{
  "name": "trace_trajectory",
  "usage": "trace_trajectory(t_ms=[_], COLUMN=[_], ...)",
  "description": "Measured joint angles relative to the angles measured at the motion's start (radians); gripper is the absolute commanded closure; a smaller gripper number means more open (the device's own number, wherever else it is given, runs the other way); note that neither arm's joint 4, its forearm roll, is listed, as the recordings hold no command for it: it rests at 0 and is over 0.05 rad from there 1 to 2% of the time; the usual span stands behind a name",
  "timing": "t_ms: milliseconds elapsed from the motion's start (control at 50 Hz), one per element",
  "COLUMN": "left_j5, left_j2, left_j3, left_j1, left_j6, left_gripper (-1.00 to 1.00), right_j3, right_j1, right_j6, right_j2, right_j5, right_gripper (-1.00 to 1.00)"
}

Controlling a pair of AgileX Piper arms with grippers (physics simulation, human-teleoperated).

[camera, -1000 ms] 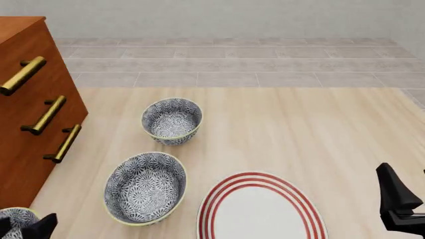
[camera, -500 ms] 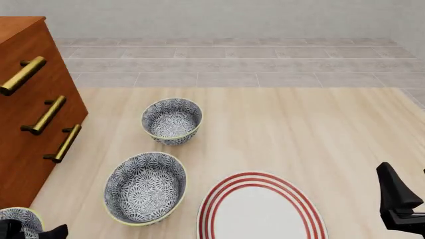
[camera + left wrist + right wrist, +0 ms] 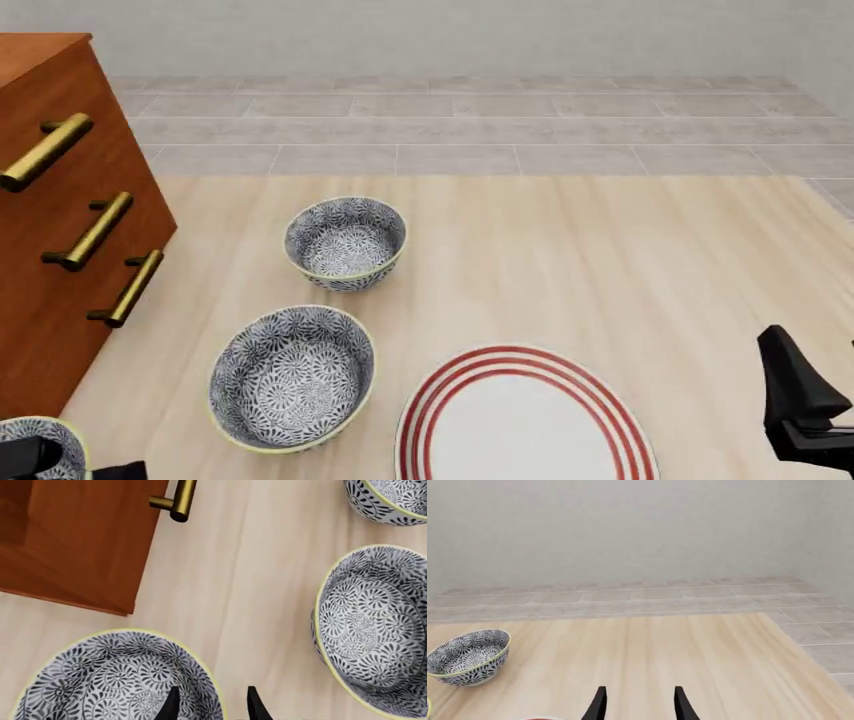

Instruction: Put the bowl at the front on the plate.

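Blue-grey floral, yellow-green at the rim: bowl point(image 3: 38, 442) at the very front, cut off in the near left corner of the front view, close to the foot of the wooden drawer unit point(image 3: 54, 250). On the worktop point(image 3: 601, 260), nearer than both look-alikes, the middle bowl point(image 3: 291, 375) and the far bowl point(image 3: 346, 240).

Directly under the left gripper point(image 3: 212, 707), seen down its fingers. Fingers parted to a moderate gap and set astride the rim's near-right edge, one over the patterned inside, the other over bare wood outside. Contact with the wall not readable from here; apparently not yet pinched.

Right gripper point(image 3: 639, 707) likewise parted, nothing between its fingers, parked well off at the right edge, far from this bowl.

Plate point(image 3: 525, 420) to the right of the bowl, beyond the middle bowl, red-ringed and bare.

Judged from this: clearly left-arm work. Round, so no long axis to match; only the rim to be kept between the fingers. Close, lift, then carry rightward, high enough to pass the middle bowl on the way.
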Motion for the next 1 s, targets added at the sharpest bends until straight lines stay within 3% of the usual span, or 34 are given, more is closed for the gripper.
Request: trace_trajectory(t_ms=[40,60,400,1000], left_j5=[-0.005,-0.009,-0.035,0.123], left_j2=[0.011,0.018,0.035,-0.111], left_j3=[0.001,0.001,-0.007,-0.217], left_j1=[-0.001,-0.002,0.015,-0.003], left_j6=[-0.005,-0.006,0.028,0.069], left_gripper=[-1.00,1.00,1.00,1.00], right_j3=[0.000,0.000,-0.001,0.000], right_j1=[0.000,-0.001,-0.004,-0.007], right_j6=[0.000,0.000,0.000,0.004], right_j2=[-0.001,-0.001,-0.007,-0.009], right_j5=[0.001,0.001,0.007,0.007], right_gripper=[-1.00,-1.00,-1.00,-1.00])
